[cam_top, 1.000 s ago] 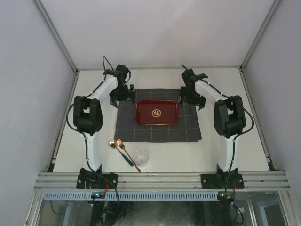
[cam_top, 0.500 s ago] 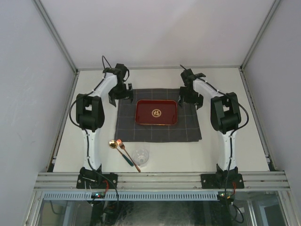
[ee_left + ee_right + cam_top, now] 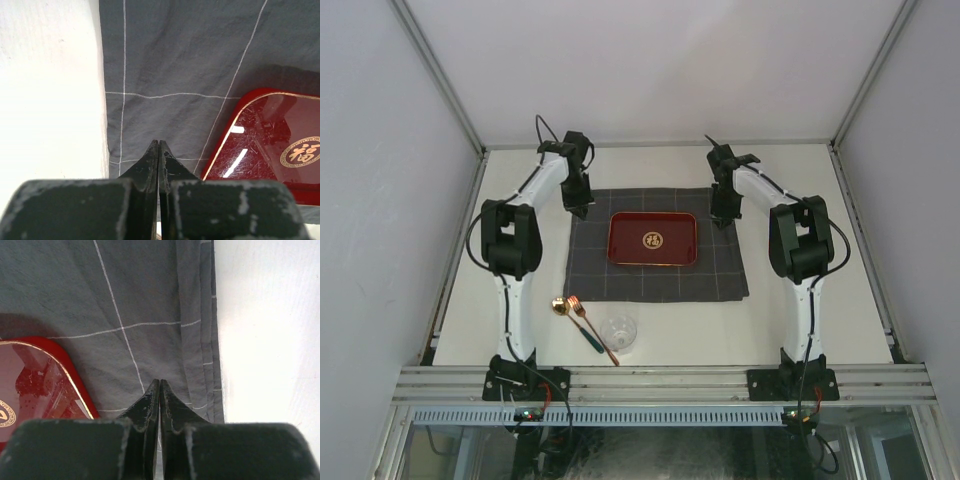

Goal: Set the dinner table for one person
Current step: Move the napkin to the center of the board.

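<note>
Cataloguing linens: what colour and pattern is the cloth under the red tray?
Dark grey cloth with thin white grid lines, clearest in the left wrist view.

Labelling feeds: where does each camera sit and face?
Top external: above and behind, facing down on the dinner table; both arms show.
Left wrist: on the left arm, looking past shut left fingers at the checked cloth's left edge.
Right wrist: on the right arm, past shut right fingers, at the cloth's right edge.
Wrist views share the red tray.
</note>
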`<move>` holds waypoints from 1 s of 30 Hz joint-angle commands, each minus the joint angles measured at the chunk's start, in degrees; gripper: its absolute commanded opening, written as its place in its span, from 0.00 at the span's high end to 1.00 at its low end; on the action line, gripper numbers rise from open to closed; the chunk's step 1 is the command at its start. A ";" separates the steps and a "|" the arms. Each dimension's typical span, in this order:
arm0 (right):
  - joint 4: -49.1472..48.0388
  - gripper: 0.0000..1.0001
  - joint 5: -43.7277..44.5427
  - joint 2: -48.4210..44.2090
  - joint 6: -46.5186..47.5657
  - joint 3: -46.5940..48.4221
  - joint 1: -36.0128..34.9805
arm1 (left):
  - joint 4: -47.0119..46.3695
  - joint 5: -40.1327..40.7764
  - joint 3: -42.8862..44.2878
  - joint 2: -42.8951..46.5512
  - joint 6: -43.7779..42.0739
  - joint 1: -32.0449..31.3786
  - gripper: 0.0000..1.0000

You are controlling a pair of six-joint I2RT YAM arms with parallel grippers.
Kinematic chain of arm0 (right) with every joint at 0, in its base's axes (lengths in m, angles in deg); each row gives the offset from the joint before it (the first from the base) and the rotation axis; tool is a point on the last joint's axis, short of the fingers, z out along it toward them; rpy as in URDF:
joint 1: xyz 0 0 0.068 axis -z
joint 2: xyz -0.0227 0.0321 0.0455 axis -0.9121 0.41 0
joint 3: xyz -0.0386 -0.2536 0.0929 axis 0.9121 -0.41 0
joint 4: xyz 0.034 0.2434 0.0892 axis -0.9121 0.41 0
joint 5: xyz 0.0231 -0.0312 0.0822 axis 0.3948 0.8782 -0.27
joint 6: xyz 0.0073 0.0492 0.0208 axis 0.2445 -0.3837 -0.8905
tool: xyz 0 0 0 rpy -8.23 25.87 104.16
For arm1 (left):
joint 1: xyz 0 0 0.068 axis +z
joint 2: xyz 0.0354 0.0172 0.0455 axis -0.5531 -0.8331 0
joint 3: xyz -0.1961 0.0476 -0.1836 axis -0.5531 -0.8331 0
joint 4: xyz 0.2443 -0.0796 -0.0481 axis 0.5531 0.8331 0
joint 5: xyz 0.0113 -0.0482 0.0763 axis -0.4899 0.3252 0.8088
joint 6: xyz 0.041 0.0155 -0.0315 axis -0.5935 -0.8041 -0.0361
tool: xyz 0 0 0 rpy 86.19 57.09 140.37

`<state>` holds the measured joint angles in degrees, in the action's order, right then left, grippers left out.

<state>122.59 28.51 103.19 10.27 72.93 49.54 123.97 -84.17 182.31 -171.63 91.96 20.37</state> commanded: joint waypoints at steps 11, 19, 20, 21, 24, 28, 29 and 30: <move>-2.87 1.00 -3.32 2.58 1.00 1.86 0.39 | -0.70 -2.25 -0.90 -3.64 0.11 0.35 1.00; -3.61 1.00 -4.57 4.34 1.03 1.93 0.91 | 0.08 -3.83 0.07 -6.11 0.02 0.26 1.00; -3.55 1.00 -4.64 4.43 0.98 1.92 1.02 | 0.01 -3.94 0.06 -6.26 0.13 0.31 1.00; -3.60 1.00 -4.65 4.60 1.03 1.93 1.15 | 0.00 -3.97 0.13 -6.48 0.23 0.31 1.00; -3.62 1.00 -4.66 4.63 1.19 1.86 1.60 | 0.29 -4.29 0.65 -7.37 0.24 0.35 1.00; -3.60 1.00 -4.78 4.58 1.52 1.84 2.33 | 1.59 -4.73 3.10 -9.24 0.18 0.26 1.00; -3.60 1.00 -4.83 4.55 1.56 1.84 2.43 | 2.05 -4.83 3.87 -9.80 0.16 0.26 1.00; -3.60 1.00 -4.90 4.49 1.49 1.84 2.57 | 2.56 -4.91 4.94 -10.51 0.16 0.29 1.00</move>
<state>120.47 22.89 106.71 10.62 73.36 50.97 125.32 -87.30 183.34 -179.11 92.15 20.43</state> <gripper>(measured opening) 0.002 0.003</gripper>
